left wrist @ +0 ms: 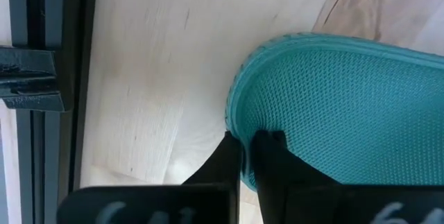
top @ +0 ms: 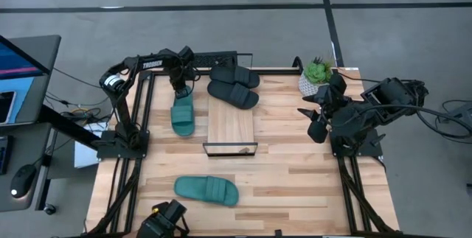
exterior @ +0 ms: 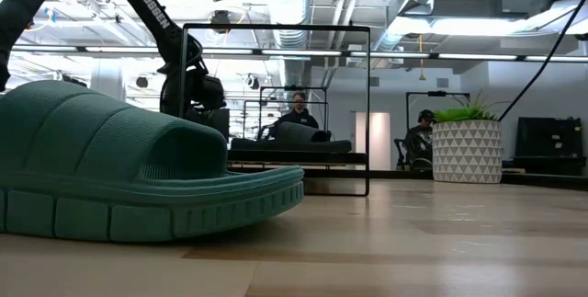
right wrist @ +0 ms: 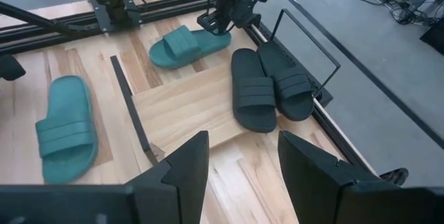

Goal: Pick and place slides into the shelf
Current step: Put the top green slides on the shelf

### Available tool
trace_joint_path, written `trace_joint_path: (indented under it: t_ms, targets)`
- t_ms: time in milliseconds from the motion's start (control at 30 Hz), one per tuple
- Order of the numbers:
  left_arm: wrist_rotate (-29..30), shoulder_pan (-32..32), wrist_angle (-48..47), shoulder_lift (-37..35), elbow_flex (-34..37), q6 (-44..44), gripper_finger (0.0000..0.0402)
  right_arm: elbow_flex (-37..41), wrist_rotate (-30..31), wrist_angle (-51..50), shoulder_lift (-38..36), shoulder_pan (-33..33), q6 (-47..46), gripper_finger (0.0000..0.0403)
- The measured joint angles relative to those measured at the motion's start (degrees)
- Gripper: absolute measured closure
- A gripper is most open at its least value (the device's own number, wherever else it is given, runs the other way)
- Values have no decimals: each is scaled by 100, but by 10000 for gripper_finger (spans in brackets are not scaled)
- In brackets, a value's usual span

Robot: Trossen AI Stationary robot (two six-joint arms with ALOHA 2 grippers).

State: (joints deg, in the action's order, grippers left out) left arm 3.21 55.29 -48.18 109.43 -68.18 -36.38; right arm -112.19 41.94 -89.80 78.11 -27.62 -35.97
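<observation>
My left gripper (top: 181,85) is at the table's far left, shut on the far end of a teal slide (top: 183,114) that lies left of the shelf (top: 231,124). The shelf is a light-wood plank with black wire frames at its ends. Two black slides (top: 234,85) lie side by side at its far end. The second teal slide (top: 207,190) lies flat on the table near the front edge and fills the left of the low view (exterior: 129,173). My right gripper (top: 313,116) is open and empty, right of the shelf. My left gripper pinches the rim of the teal slide's far end (left wrist: 239,130) between its two fingers (left wrist: 272,156), one on the outer edge and one on the footbed side. It comes from above, pointing down (right wrist: 215,19). The slide stretches toward the near edge; whether it is lifted I cannot tell.
A potted plant in a white patterned pot (top: 316,76) stands at the far right. Black frame rails (top: 140,113) run along the table's left and right sides. The second teal slide lies between the shelf and the front edge. People sit in the room beyond (exterior: 299,113).
</observation>
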Motion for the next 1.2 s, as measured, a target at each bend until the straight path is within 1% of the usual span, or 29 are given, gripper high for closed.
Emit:
trace_joint_path:
  t_ms: [233,667,967,1200]
  targets:
    - [155,-11,-29,2,0,-7,398,-1,8,0,0,0,26,236]
    - [191,-4,-74,6,-13,-33,399,-1,7,-4,0,0,37,236]
    - [203,9,-446,66,-413,-55,399,-2,-9,-17,0,0,42,236]
    - [307,83,-639,70,-537,47,401,-2,-18,-20,0,0,42,236]
